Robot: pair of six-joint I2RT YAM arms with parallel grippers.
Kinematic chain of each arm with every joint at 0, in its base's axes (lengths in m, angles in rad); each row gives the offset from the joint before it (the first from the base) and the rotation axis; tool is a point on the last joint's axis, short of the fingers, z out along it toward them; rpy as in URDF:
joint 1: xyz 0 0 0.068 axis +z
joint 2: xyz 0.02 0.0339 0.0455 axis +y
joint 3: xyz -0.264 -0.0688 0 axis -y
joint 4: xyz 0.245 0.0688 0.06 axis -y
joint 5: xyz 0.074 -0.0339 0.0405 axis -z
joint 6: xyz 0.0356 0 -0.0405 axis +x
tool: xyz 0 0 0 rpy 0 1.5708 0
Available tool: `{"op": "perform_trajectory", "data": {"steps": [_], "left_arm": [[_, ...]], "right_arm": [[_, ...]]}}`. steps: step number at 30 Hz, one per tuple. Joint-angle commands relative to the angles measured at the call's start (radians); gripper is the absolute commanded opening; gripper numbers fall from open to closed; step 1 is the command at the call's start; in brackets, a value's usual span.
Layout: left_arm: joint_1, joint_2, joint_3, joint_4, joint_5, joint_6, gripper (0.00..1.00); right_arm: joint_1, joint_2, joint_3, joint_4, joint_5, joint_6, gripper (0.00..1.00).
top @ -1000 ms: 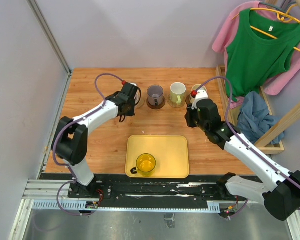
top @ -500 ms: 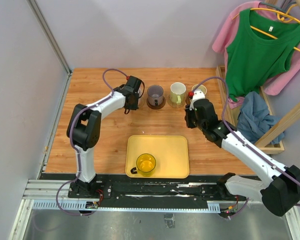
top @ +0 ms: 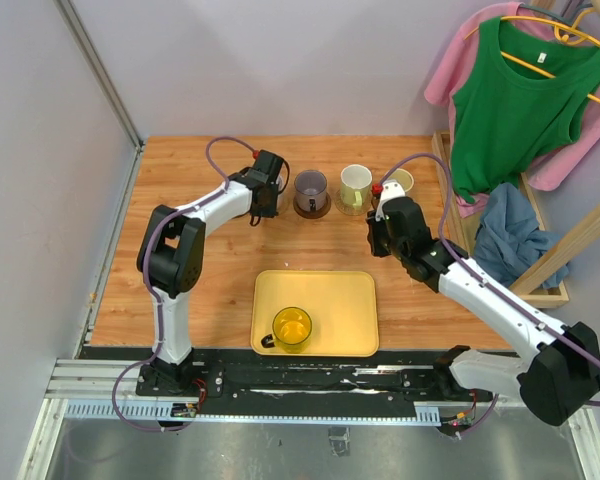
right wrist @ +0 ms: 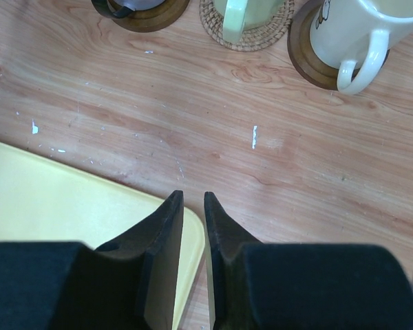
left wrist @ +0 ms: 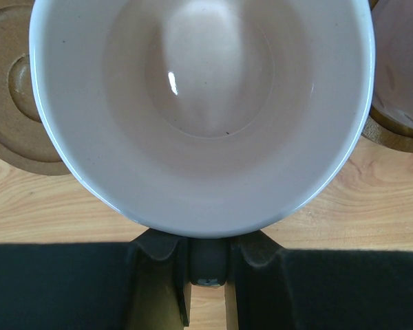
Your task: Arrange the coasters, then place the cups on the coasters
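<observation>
A pale pink cup [left wrist: 199,103] fills the left wrist view, and my left gripper [left wrist: 208,258] is shut on its handle, low over the wood. Beside it lie a bare tan coaster [left wrist: 17,103] and a dark coaster [left wrist: 399,134]. From above, my left gripper [top: 268,200] sits just left of the purple-grey cup [top: 310,187] on its dark coaster [top: 312,211]. The green-white cup [top: 356,182] stands on a woven tan coaster [right wrist: 213,31]. The cream cup [right wrist: 351,27] stands on a dark coaster [right wrist: 303,55]. My right gripper [right wrist: 193,196] is empty, its jaws a narrow gap apart. A yellow cup [top: 292,327] sits in the tray.
The rectangular yellow tray [top: 340,300] lies at the near middle, its corner under my right fingertips [right wrist: 168,213]. A wooden rack [top: 540,290] with hanging clothes and a blue cloth [top: 505,235] stands off the table's right edge.
My left gripper has carried the pink cup toward the far side, closer to the purple-grey cup, with its elbow swung inward. The right arm has shifted only slightly.
</observation>
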Motion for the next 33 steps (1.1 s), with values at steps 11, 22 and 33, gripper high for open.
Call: {"op": "perform_trajectory", "data": {"steps": [11,22,33], "left_arm": [[0.007,0.028,0.073,0.056,0.013,-0.013,0.01],[0.007,0.030,0.066,0.034,-0.012,-0.021,0.00],[0.007,-0.016,0.039,0.010,-0.046,-0.025,0.44]], "right_arm": [[-0.010,0.015,0.024,0.026,-0.035,-0.001,0.20],[-0.010,0.030,0.031,0.029,-0.056,0.006,0.20],[-0.010,0.020,0.025,0.031,-0.066,0.017,0.19]]}}
